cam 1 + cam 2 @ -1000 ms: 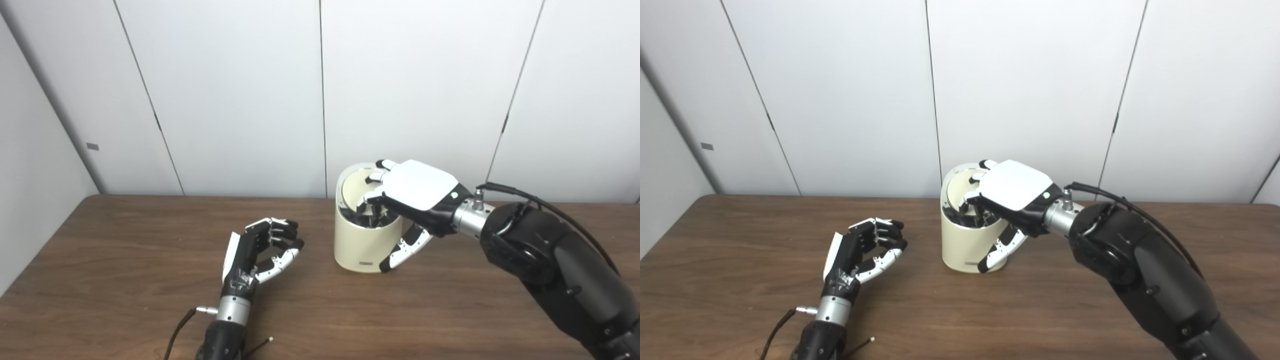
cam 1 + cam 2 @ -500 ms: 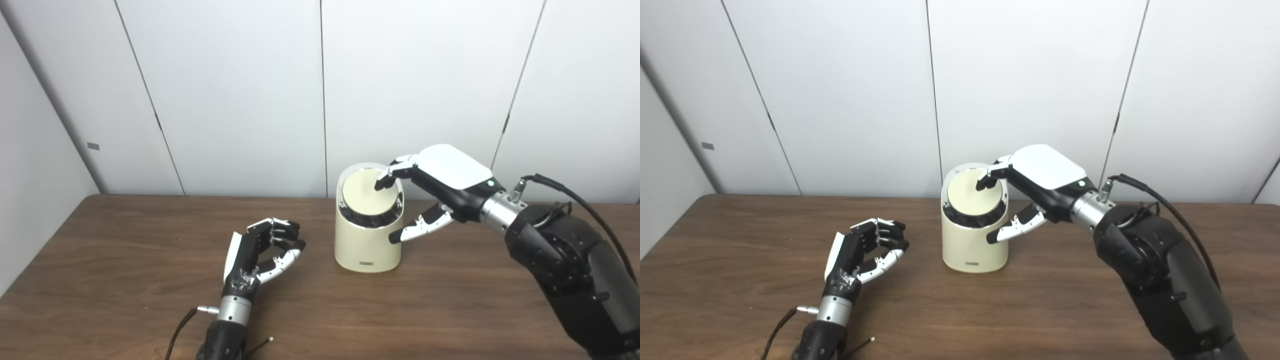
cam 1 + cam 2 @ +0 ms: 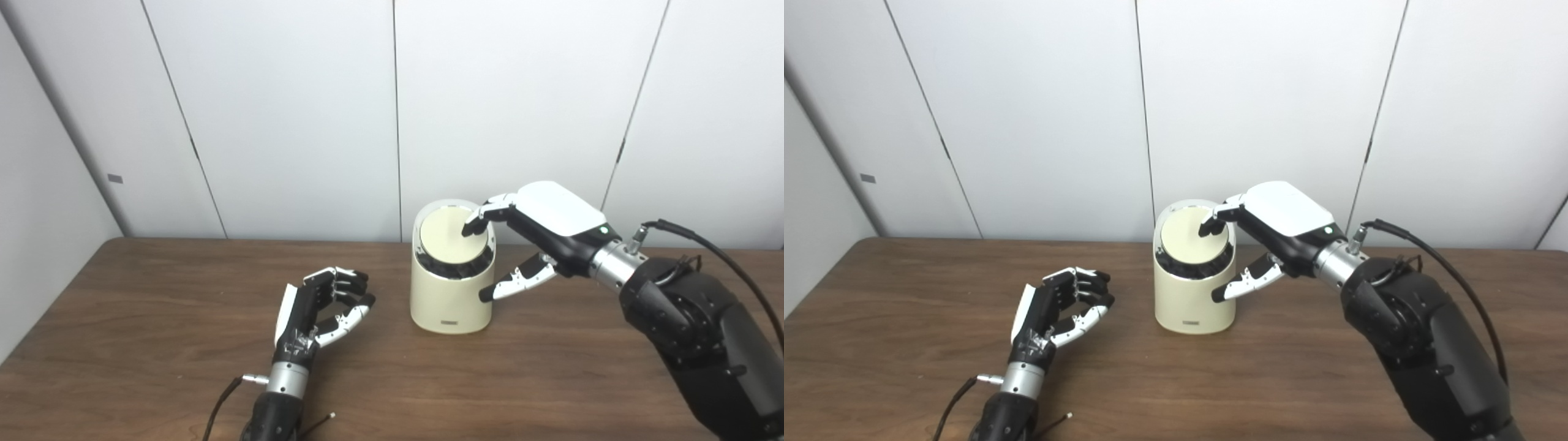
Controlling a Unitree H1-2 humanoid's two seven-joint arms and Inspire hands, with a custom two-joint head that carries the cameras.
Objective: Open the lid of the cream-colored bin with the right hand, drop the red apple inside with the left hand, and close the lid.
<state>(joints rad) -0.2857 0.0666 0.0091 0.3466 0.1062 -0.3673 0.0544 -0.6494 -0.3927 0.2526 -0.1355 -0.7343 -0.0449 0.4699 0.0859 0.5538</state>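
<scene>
The cream-colored bin [image 3: 450, 300] stands upright on the table, right of center. Its round lid [image 3: 444, 236] lies nearly level in the top, with a dark gap along its front edge. My right hand [image 3: 545, 214] hovers over the bin's right side. Its fingertips [image 3: 468, 229] touch the lid's right part, and its thumb [image 3: 511, 283] hangs beside the bin's wall; it holds nothing. My left hand [image 3: 321, 303] hovers over the table left of the bin, fingers loosely curled and empty. No red apple is in view.
The brown wooden table [image 3: 153, 318] runs to a white panel wall [image 3: 294, 110] just behind the bin. A thin cable [image 3: 217, 404] trails from my left wrist at the front edge. My bulky right forearm [image 3: 692, 318] covers the table's right side.
A second ago my right hand's fingers pressed the lid down, tilted into the bin. The hand then rose and drew back right, and the lid swung back level. The left hand has not moved.
</scene>
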